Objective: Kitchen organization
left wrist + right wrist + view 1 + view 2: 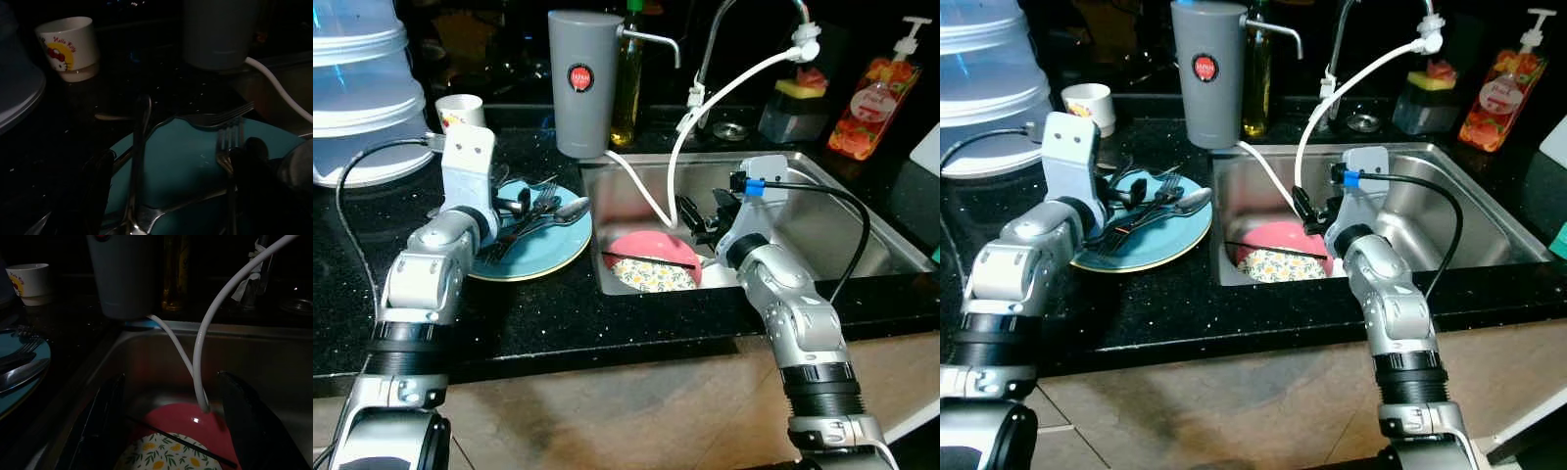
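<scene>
Your right pincer (pixel 703 223) hangs released over the pink plate (pixel 651 250) in the sink (pixel 842 220); the white hose (pixel 677 166) may snag. Left pincer (pixel 166 161), released, could scatter forks (pixel 536 208).

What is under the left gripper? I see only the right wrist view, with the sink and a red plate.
Observer: The left gripper is over a blue plate on the black counter, among forks and spoons.
Operator: Are its fingers open?
Observer: Yes, in the left wrist view the fingers stand apart over the plate, with a spoon handle between them.
Operator: What is behind that plate?
Observer: A small white cup with a cartoon print stands there, beside stacked clear containers.
Operator: And my gripper?
Observer: The right gripper is open above the red plate in the sink.
</scene>
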You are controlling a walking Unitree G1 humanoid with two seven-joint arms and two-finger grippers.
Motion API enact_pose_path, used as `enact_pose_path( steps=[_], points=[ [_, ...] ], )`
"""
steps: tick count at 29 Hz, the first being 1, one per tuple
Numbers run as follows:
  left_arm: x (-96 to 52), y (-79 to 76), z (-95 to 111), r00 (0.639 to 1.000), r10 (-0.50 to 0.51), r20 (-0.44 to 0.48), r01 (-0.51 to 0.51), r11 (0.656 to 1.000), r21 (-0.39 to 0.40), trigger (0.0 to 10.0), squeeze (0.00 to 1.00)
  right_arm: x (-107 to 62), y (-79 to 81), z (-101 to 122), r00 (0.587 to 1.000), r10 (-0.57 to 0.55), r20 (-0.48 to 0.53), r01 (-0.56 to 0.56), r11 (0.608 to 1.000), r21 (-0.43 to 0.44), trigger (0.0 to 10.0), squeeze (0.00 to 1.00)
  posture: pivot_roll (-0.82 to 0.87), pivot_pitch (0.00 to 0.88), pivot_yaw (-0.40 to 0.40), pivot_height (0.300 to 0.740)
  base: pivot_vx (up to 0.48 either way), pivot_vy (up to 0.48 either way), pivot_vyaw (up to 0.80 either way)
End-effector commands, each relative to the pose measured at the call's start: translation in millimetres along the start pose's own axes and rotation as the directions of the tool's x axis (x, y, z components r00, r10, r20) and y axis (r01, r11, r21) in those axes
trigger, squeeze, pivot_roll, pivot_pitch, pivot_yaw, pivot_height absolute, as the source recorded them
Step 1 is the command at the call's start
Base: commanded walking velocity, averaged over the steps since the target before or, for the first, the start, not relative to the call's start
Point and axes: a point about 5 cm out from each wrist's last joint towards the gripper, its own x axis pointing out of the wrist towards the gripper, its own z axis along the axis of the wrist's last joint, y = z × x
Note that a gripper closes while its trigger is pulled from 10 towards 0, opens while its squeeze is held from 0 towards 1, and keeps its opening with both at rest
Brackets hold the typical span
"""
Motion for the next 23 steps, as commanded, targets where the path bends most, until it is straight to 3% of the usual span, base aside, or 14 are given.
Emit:
enact_pose_path(
  steps=[1, 10, 18, 20, 23],
  points=[
    [2.6, 4.2, 1, 1.0, 0.0, 0.003, 0.0, 1.0, 0.015, 10.0, 0.0, 0.0, -0.4, -3, 1.0, 0.002, -0.002, -0.002, 1.0, -0.004, 10.0, 0.0, -0.01, 0.084, -0.01, 0.74, 0.0, 0.0, 0.0],
    [16.0, 4.5, 2, 0.999, -0.028, 0.028, 0.027, 0.999, 0.028, 10.0, 0.0, 2.1, 2.7, -5, 1.0, 0.014, -0.004, -0.015, 1.0, -0.028, 10.0, 0.0, -0.02, 0.088, -0.005, 0.74, 0.0, 0.0, 0.0],
    [25.5, 9.0, 4, 1.0, -0.03, 0.001, 0.03, 0.999, 0.014, 10.0, 0.0, -0.6, 4.8, -4, 1.0, 0.023, 0.009, -0.023, 0.999, -0.04, 10.0, 0.0, -0.03, 0.111, 0.0, 0.74, 0.0, 0.0, 0.0],
    [29.6, 12.5, 4, 0.999, 0.009, -0.045, -0.008, 1.0, 0.016, 10.0, 0.0, -1.5, 4.7, -4, 1.0, 0.026, 0.006, -0.025, 0.998, -0.05, 10.0, 0.0, -0.03, 0.119, 0.001, 0.74, 0.0, 0.0, 0.0],
    [30.3, 13.2, 5, 0.999, 0.019, -0.046, -0.018, 1.0, 0.02, 10.0, 0.0, -1.7, 4.2, -4, 1.0, 0.025, 0.005, -0.024, 0.998, -0.052, 10.0, 0.0, -0.03, 0.125, 0.001, 0.74, 0.0, 0.0, 0.0]
  ],
)
